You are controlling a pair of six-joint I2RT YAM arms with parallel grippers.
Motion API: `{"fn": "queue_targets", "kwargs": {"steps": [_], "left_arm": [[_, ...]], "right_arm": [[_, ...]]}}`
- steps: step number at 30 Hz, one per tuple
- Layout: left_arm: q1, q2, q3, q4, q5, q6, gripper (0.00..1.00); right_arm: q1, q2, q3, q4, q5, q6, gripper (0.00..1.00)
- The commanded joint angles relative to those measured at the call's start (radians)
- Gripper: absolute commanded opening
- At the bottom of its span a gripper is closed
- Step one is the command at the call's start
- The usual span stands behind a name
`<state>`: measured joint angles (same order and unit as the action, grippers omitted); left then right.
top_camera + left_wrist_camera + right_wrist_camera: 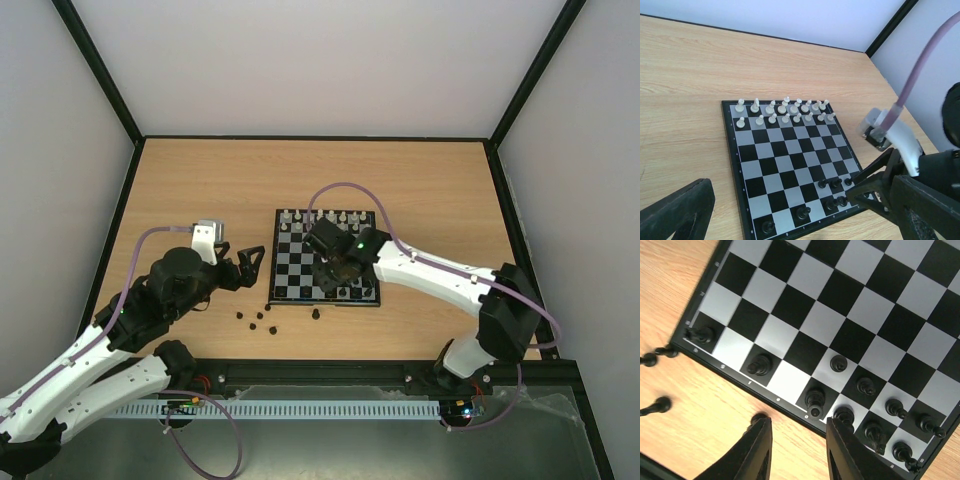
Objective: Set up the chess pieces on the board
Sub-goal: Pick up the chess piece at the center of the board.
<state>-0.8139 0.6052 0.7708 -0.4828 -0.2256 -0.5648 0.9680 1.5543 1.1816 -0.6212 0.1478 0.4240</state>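
The board [300,270] lies mid-table. Several black chess pieces [866,386] stand on its two near rows, mostly toward the right. My right gripper [797,450] hangs over the board's near edge [338,278], open, with only bare table between its fingers. A black piece [815,399] stands on the edge square just beyond the fingertips. Another black piece [759,417] sits on the table by the left fingertip. My left gripper [248,268] is open and holds nothing, left of the board [775,165]. Several loose black pieces [255,319] lie near it.
White pieces [325,216] fill the board's two far rows [785,110]. One loose black piece [316,313] sits just off the near edge. More loose pieces [657,405] lie by the board's left corner. Black frame rails [310,138] border the table.
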Motion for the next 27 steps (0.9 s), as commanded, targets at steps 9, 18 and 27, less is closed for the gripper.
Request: {"fn": "queue_targets", "kwargs": {"steps": [9,18,27], "left_arm": [[0.004,0.002,-0.008,0.007,-0.008,-0.003,0.99],[0.004,0.001,-0.008,0.006,-0.009,-0.004,0.99],[0.004,-0.002,-0.008,0.007,-0.008,-0.003,0.99]], "right_arm": [[0.051,-0.086,-0.015,-0.058,-0.056,0.026,0.43],[0.16,-0.047,-0.057,-0.053,-0.058,0.064,0.47],[0.19,0.055,-0.069,-0.014,-0.054,0.085,0.46]]}}
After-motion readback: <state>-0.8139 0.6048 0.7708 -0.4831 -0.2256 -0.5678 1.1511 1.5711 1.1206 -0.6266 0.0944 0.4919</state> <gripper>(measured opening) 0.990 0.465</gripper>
